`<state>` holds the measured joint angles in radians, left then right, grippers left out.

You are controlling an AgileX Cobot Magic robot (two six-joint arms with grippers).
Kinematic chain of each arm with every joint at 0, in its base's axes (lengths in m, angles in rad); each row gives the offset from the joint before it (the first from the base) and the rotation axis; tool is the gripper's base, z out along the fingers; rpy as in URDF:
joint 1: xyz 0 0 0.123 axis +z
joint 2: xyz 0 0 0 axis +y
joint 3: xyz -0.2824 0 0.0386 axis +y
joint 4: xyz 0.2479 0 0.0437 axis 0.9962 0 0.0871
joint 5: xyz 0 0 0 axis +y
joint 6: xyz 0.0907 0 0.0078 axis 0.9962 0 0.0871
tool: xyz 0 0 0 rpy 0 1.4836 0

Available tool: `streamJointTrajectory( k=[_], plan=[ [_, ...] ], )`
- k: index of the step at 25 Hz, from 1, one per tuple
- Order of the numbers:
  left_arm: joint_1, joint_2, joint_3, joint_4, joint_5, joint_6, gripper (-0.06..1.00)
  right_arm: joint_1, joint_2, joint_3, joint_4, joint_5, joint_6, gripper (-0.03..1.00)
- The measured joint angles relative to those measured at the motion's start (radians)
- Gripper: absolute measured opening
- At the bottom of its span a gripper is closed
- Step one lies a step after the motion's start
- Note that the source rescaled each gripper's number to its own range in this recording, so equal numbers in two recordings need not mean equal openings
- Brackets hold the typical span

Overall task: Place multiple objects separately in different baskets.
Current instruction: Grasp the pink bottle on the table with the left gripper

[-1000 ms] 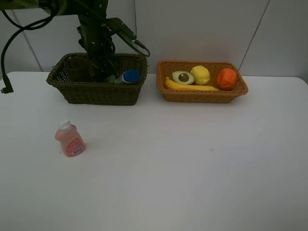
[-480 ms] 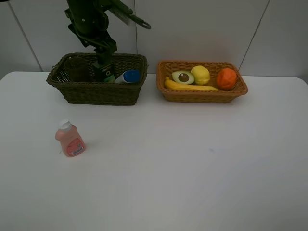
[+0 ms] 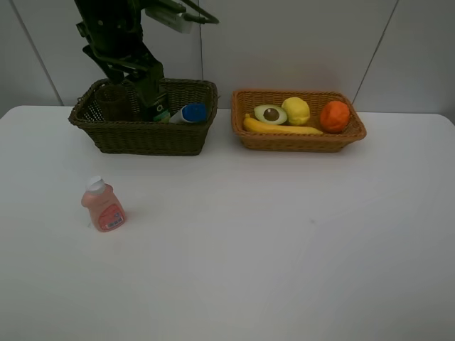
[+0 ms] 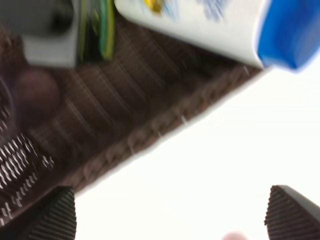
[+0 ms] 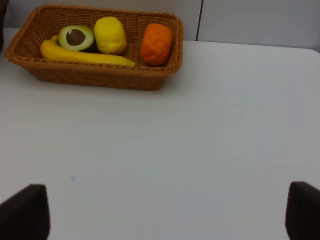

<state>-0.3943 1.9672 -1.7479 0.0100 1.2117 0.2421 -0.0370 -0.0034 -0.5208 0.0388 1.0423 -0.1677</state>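
Standing on the white worktop (image 3: 284, 241) are two wicker baskets, side by side along the back edge. The dark basket (image 3: 142, 135) holds the white bottle (image 3: 186, 114), lying on its side with its blue cap toward the light basket, the green pump bottle (image 3: 158, 108), upright and partly hidden behind the left arm, and the cup (image 3: 112, 101), seen dimly through the weave at the end far from the light basket. The light basket (image 3: 298, 141) holds the banana (image 3: 281, 128) along its front wall, with the avocado half (image 3: 271, 114), lemon (image 3: 296, 110) and orange (image 3: 335, 116) in a row behind it. The pink bottle (image 3: 104, 206) stands alone on the worktop, well in front of the dark basket and apart from it.

The left tool (image 4: 170, 212) is above the dark basket, near its front rim; its fingers (image 4: 55, 212) stand wide apart and grip nothing. The left wrist view is blurred.

The right tool (image 5: 165, 212) is over bare worktop, well in front of the light basket. Its fingers (image 5: 25, 210) stand wide apart and hold nothing.
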Motion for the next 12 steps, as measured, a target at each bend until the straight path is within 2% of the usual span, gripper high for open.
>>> streamJointTrajectory(
  k=[12],
  plan=[
    [0.0,-0.31,0.419,-0.019,0.002,0.0,1.0,0.0,0.0,0.0,0.0,0.0,0.0,1.0]
  ],
)
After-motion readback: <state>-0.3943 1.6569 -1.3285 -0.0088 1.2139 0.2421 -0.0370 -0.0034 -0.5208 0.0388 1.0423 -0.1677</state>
